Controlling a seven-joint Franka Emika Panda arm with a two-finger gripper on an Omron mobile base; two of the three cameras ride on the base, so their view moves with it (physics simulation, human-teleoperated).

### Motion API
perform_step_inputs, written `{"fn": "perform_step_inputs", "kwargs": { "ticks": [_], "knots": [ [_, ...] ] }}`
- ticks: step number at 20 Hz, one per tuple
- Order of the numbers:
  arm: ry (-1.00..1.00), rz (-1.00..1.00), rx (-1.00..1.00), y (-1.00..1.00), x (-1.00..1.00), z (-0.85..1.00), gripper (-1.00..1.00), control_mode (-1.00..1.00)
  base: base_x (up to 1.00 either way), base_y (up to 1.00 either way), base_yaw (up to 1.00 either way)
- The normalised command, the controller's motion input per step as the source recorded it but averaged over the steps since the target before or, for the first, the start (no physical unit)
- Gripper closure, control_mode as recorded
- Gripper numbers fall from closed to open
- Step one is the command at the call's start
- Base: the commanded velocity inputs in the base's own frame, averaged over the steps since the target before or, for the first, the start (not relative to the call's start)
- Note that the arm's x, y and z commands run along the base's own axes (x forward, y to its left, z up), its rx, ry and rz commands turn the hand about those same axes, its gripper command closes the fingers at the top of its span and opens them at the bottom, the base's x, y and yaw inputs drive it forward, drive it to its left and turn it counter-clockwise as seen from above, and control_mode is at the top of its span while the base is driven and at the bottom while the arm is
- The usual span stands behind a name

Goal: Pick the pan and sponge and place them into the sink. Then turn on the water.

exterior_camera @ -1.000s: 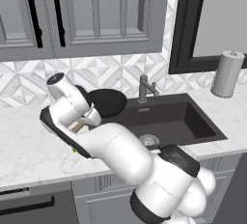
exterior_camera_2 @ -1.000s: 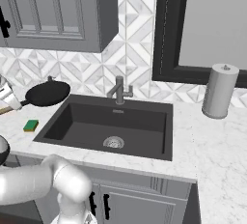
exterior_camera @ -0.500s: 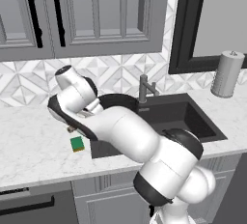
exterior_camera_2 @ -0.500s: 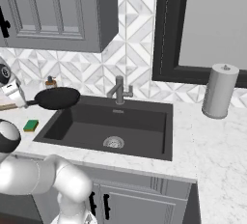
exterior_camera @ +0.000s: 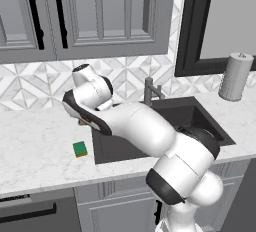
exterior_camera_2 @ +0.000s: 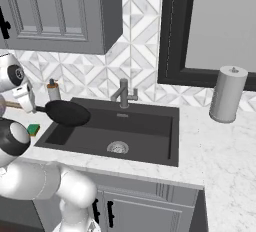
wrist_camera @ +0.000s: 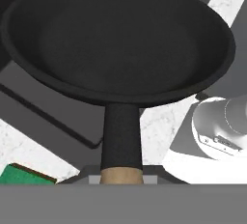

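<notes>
The black pan (exterior_camera_2: pixel 67 112) hangs in the air over the left end of the dark sink (exterior_camera_2: pixel 150 138), roughly level. My gripper (exterior_camera_2: pixel 25 107) is shut on its light-brown handle (exterior_camera_2: pixel 9 105), out past the sink's left rim. In the hand view the pan (wrist_camera: pixel 116 39) spreads wide above its handle (wrist_camera: pixel 121 143), with the sink basin beneath it. The green sponge (exterior_camera: pixel 80 149) lies flat on the marble counter left of the sink, also seen as the sponge (exterior_camera_2: pixel 33 129) and sponge (wrist_camera: pixel 26 175). No water runs from the faucet (exterior_camera_2: pixel 123 93).
A paper towel roll (exterior_camera_2: pixel 227 94) stands on the counter right of the sink. A soap bottle (exterior_camera_2: pixel 53 91) stands by the back wall behind the pan. The round drain (exterior_camera_2: pixel 118 147) sits mid-basin. Cabinets hang above the counter.
The pan has been carried to the right, from above the counter to over the sink's left end, with my arm swinging along. The sponge has stayed put.
</notes>
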Motion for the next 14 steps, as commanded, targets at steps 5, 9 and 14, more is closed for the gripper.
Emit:
{"fn": "perform_step_inputs", "kwargs": {
  "ticks": [5, 9, 14],
  "knots": [
    [-0.21, -0.07, 0.00, -0.31, 0.00, -0.35, 1.00, -1.00, 0.00, 0.00, 0.00],
    [-0.10, -0.04, 0.03, -0.38, 0.00, -0.04, 1.00, -1.00, 0.00, 0.00, 0.00],
    [0.00, -0.04, 0.12, -0.40, 0.02, 0.00, 1.00, -1.00, 0.00, 0.00, 0.00]
  ]
}}
